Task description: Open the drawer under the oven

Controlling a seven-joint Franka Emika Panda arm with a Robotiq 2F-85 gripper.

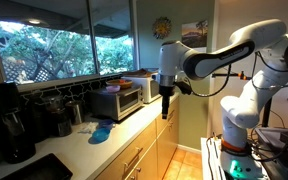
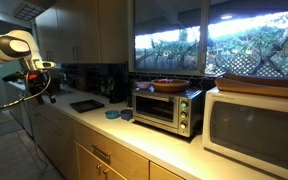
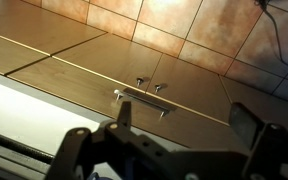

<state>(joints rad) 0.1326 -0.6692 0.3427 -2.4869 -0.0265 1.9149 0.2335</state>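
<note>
Hovering beside the oven (image 1: 119, 101) near the pale countertop (image 1: 109, 138), the gripper (image 1: 165, 110) gapes empty; window (image 1: 54, 45) behind the oven

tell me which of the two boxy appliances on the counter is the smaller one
The silver toaster oven with the dark glass door, standing beside the larger pale microwave in an exterior view.
</note>
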